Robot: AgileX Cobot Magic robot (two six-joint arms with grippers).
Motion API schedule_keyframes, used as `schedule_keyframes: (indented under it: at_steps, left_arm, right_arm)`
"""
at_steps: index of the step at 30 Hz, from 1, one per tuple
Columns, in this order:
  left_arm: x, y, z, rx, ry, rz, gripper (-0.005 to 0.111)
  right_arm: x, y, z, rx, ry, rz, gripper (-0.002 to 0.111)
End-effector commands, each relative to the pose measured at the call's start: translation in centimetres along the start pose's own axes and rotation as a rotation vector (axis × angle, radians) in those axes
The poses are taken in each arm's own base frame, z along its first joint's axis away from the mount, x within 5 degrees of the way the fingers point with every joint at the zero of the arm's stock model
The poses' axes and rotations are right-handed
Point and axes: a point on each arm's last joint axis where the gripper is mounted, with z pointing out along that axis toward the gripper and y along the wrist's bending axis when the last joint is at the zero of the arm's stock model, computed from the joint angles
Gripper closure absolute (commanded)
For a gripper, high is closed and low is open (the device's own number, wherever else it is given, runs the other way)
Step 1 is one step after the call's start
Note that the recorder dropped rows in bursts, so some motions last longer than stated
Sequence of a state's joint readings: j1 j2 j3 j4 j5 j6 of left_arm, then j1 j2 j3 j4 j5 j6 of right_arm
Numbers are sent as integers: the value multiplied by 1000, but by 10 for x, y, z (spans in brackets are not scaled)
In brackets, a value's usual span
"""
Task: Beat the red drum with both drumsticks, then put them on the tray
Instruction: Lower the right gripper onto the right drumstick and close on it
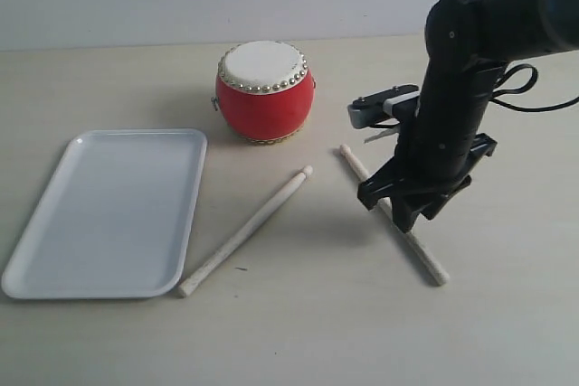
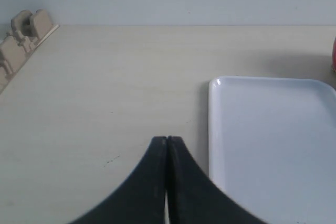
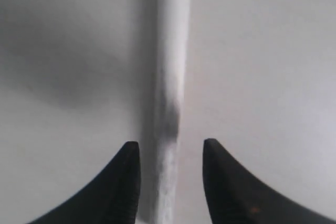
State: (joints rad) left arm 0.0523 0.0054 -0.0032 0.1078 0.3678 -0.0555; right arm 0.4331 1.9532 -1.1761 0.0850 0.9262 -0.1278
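Note:
The red drum (image 1: 265,91) with its white skin stands at the back of the table. Two drumsticks lie flat: one drumstick (image 1: 244,232) runs diagonally beside the white tray (image 1: 109,214), the other drumstick (image 1: 425,255) lies under my right arm. My right gripper (image 1: 404,212) hangs low over that stick, open, its fingers straddling the stick (image 3: 170,77) with gaps on both sides. My left gripper (image 2: 167,139) is shut on nothing, out of the exterior view, above the table beside the tray's corner (image 2: 262,140). A sliver of the drum (image 2: 334,56) shows there.
A beige fixture (image 2: 23,38) sits along the table's far left edge in the left wrist view. Bare tabletop lies in front of the tray and both sticks. A wall runs behind the table.

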Motion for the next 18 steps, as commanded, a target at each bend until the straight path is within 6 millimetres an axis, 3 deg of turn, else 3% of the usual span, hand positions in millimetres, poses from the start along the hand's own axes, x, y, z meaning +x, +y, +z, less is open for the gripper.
schedule_keyframes:
  at_steps: [1, 18]
  left_arm:
    - [1, 0, 0, 6, -6, -11, 107]
    - [1, 0, 0, 6, -6, -11, 107]
  right_arm:
    - [-8, 16, 4, 39, -97, -82, 69]
    - [3, 13, 14, 87, -49, -48, 69]
